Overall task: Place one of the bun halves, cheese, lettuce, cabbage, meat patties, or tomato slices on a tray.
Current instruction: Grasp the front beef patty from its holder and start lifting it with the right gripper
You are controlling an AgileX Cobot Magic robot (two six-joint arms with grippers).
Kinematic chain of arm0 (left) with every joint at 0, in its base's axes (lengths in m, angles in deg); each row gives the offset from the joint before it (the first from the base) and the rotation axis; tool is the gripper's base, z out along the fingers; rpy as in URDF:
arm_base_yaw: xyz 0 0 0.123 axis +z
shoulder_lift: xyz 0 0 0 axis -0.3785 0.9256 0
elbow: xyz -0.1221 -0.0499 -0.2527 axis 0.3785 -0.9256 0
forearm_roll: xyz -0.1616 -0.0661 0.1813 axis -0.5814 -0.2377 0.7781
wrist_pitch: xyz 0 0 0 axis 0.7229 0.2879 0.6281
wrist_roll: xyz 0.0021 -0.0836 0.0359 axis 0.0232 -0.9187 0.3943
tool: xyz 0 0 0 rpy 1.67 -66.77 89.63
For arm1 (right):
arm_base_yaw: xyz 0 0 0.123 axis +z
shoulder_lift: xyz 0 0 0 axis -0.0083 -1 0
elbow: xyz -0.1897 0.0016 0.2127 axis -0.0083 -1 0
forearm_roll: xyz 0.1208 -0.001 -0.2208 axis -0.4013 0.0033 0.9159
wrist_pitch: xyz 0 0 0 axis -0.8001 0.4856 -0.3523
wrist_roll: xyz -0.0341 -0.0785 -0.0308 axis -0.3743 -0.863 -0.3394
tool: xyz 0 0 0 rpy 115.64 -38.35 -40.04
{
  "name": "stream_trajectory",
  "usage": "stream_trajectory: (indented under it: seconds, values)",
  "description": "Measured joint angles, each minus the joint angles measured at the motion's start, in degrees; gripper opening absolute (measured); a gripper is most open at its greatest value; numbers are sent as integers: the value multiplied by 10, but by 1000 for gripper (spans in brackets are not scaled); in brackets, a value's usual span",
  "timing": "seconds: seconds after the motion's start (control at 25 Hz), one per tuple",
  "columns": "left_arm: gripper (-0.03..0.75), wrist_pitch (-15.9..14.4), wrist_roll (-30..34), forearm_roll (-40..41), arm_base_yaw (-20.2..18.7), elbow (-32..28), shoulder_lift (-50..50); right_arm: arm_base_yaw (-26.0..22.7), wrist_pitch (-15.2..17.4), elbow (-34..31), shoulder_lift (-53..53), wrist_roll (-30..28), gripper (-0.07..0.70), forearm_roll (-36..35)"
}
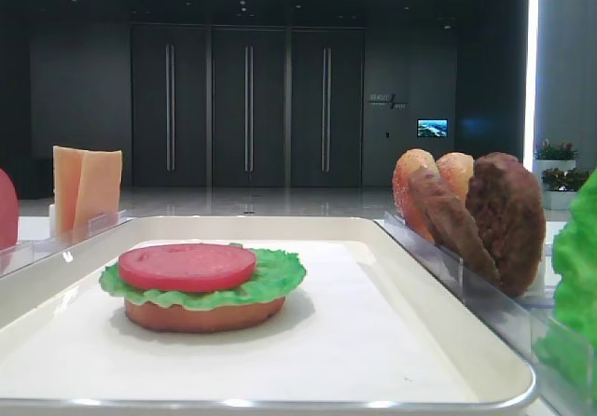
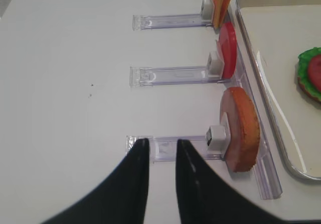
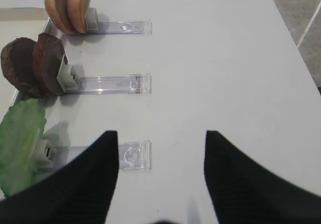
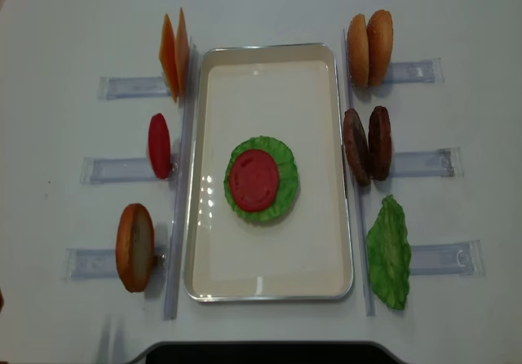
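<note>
— Right gripper [image 3: 160, 156] stood wide, holding nothing, above bare table near the lettuce rack.
— Target?
— Meat patties [image 3: 32, 66], upright in their rack beside the tray [image 4: 342, 217]. Advised pinching the outer patty's edge squarely, lifting straight before crossing.

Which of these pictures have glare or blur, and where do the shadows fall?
Exterior view: the tray rim shows bright glare, the green lettuce at the right edge is blurred, and a soft shadow lies under the stacked bun. Overhead view: small highlights on the tray rim. Right wrist view: the dark right claw is out of focus, and the meat patties cast faint shadows.
</note>
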Motion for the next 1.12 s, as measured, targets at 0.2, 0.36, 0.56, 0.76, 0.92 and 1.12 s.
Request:
stream_trajectory:
  seconds: [0.2, 0.36, 0.56, 0.76, 0.92, 1.12]
  values:
    - [141, 0, 0, 0, 0, 0, 0, 0, 0, 0, 0, 0, 370, 0]
    - [141, 0, 0, 0, 0, 0, 0, 0, 0, 0, 0, 0, 370, 0]
    - [141, 0, 0, 0, 0, 0, 0, 0, 0, 0, 0, 0, 370, 0]
    - [141, 0, 0, 0, 0, 0, 0, 0, 0, 0, 0, 0, 370, 0]
    - [141, 0, 0, 0, 0, 0, 0, 0, 0, 0, 0, 0, 370, 0]
    - [141, 0, 0, 0, 0, 0, 0, 0, -1, 0, 0, 0, 370, 0]
